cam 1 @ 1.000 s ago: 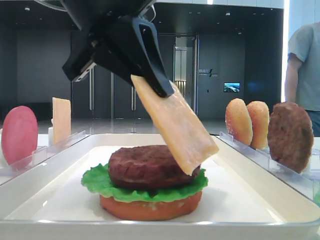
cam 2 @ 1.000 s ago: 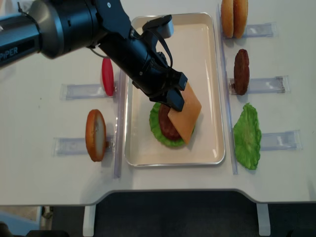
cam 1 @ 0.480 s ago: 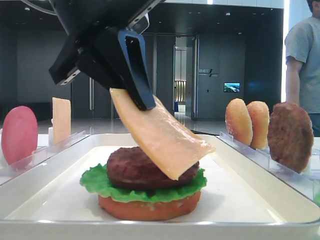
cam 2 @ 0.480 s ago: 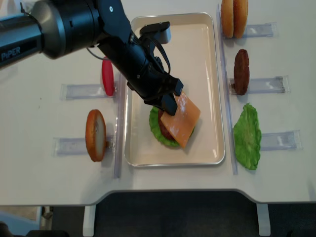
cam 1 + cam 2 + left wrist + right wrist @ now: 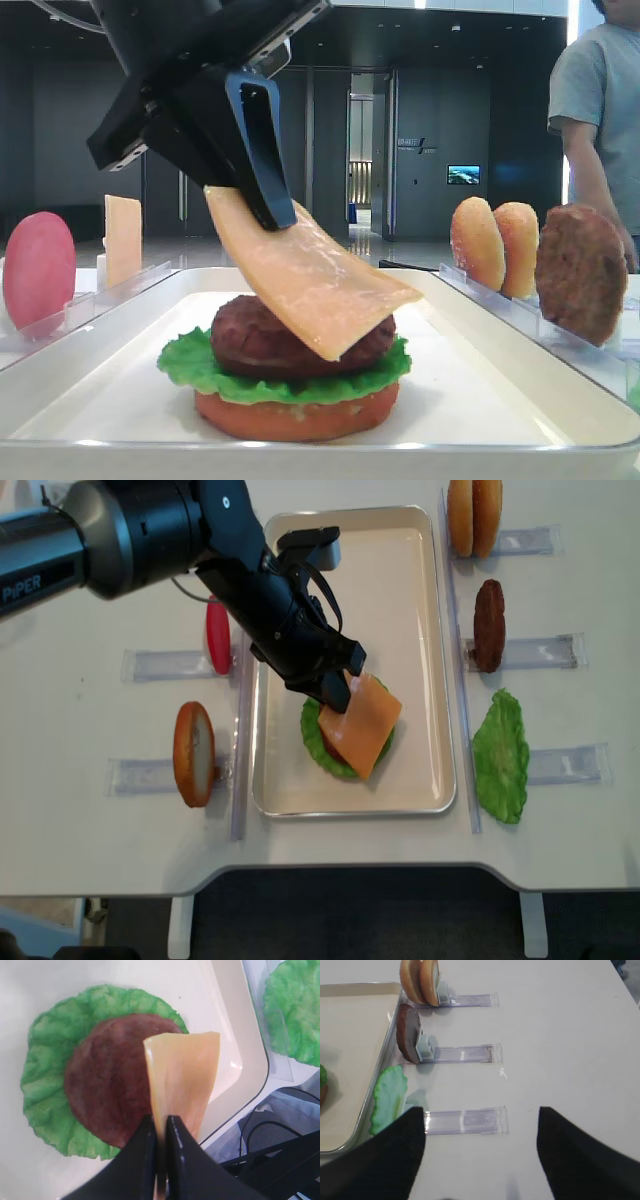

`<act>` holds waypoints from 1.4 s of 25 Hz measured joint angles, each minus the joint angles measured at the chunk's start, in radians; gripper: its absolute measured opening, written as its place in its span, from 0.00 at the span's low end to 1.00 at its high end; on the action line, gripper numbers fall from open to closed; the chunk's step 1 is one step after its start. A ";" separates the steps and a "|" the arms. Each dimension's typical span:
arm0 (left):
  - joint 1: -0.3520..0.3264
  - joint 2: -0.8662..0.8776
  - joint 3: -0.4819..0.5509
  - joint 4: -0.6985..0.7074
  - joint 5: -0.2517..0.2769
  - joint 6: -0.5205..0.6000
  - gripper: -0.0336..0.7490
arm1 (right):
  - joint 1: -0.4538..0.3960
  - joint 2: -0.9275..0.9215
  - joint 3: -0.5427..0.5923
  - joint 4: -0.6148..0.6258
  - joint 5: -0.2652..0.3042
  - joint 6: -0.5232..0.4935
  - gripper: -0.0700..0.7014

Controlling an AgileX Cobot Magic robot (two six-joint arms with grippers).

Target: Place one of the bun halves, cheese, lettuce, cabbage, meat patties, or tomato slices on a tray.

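On tray, near end: stack (image 5: 298,385) of base, lettuce (image 5: 47,1075), patty (image 5: 107,1092).
Above stack: cheese (image 5: 305,275) slanted, free edge on or just above patty.
Left gripper (image 5: 160,1132): clenched on cheese's upper edge.
Right gripper (image 5: 480,1160): spread wide, nothing held, beside tray (image 5: 425,610).
Far racks: buns (image 5: 495,245), spare patty (image 5: 580,272).
Risk: slice landing off-centre, folded or sliding off if released while tilted.

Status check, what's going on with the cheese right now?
Left gripper shut on cheese, slanted over patty on tray. Right gripper open, empty. Nothing in the way.
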 joint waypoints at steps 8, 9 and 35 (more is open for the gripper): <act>0.000 0.000 0.000 0.023 -0.002 -0.009 0.20 | 0.000 0.000 0.000 0.000 0.000 0.000 0.69; 0.000 0.000 0.000 0.025 -0.003 -0.009 0.25 | 0.000 0.000 0.000 0.000 0.000 0.000 0.69; 0.000 -0.060 -0.014 0.162 0.049 -0.115 0.86 | 0.000 0.000 0.000 0.000 0.000 0.000 0.69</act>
